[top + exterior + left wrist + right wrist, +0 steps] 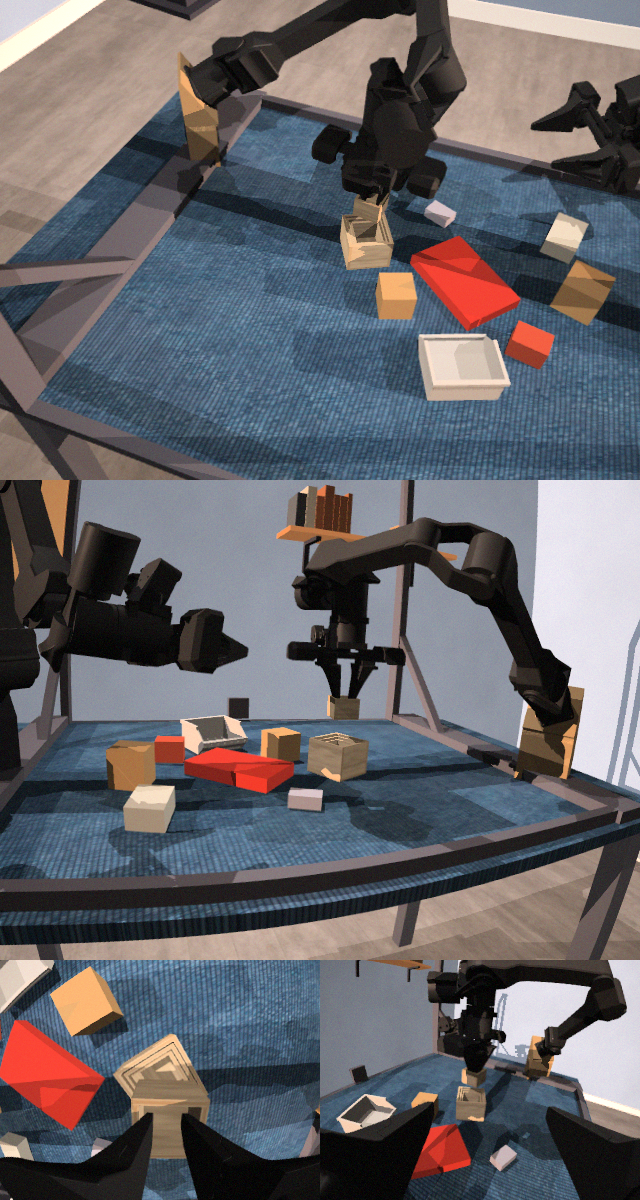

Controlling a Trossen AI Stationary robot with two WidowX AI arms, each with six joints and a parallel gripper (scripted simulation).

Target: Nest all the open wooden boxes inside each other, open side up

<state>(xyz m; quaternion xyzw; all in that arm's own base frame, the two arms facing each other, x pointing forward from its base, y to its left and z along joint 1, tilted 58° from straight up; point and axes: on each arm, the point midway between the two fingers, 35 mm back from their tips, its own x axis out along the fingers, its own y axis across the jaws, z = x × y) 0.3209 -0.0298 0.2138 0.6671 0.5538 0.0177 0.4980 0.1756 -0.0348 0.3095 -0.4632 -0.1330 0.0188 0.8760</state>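
Exterior and top views show a small box held aloft by the left hand, whose fingers are closed on it with a narrow gap between the tips. In the left wrist view, the small box's hollow is partly seen around the fingertips; exactly which wall is gripped cannot be told. The nested boxes are seated on the worktop, open side up, several rims set one inside another. The small box is raised higher than their rims and is not nested.

The right hand is spread nearly fully, nothing held, and is kept well apart from the nested boxes.

Near the nested boxes, an orange block, a red slab and a pink block are found. Farther off are placed a white bin, a red cube, a tan block and a cream block. The white bin is set open side up, with the red cube just beside it. In the top view, the cream block is seen near the tan block.
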